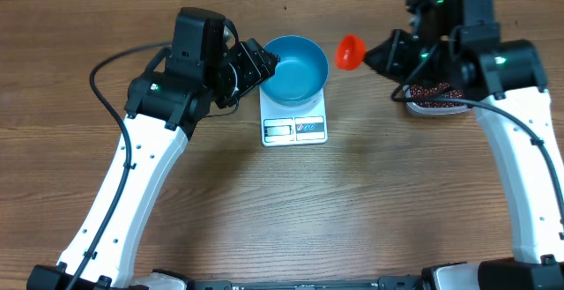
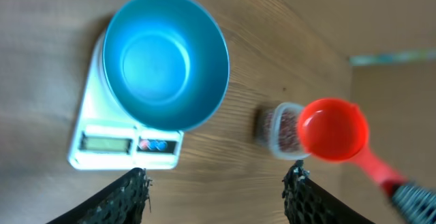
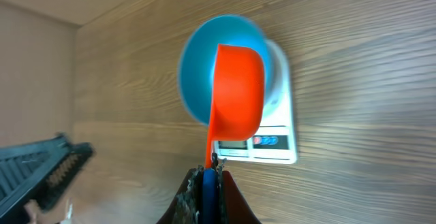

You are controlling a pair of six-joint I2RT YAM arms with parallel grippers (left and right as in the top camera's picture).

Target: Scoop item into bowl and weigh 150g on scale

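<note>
Surface: light brown wooden table point(image 1: 370, 219) with plain grain, filling the whole overhead view
Scale: small flat white rectangular digital kitchen scale point(image 1: 294, 130) at upper centre, display toward the lower edge, digits too small to read
Bowl: round, deep, bright blue bowl point(image 1: 295, 65) sitting on the scale, its inside looking bare
Beans: small dark red-brown beans point(image 1: 436, 90) in a clear rounded plastic tub point(image 1: 438, 100) at upper right, well apart from the bowl
Right gripper point(image 3: 206, 183): clamped on the handle of the orange-red measuring scoop point(image 1: 351, 52), which hangs in the air just right of the bowl's rim; it carries no beans
Left gripper point(image 2: 216, 195): fingers spread wide with nothing between them, just left of the bowl
Risk, spill: if the scoop, once filled, tips before its cup is over the bowl, beans would scatter on the table and scale
Risk, knock: the scoop's lip catching the rim could shove the bowl off the scale
Risk, false reading: the left fingers, so near the bowl, could brush it and upset the weight
Risk, overshoot: a full tip late on could pass the target
</note>
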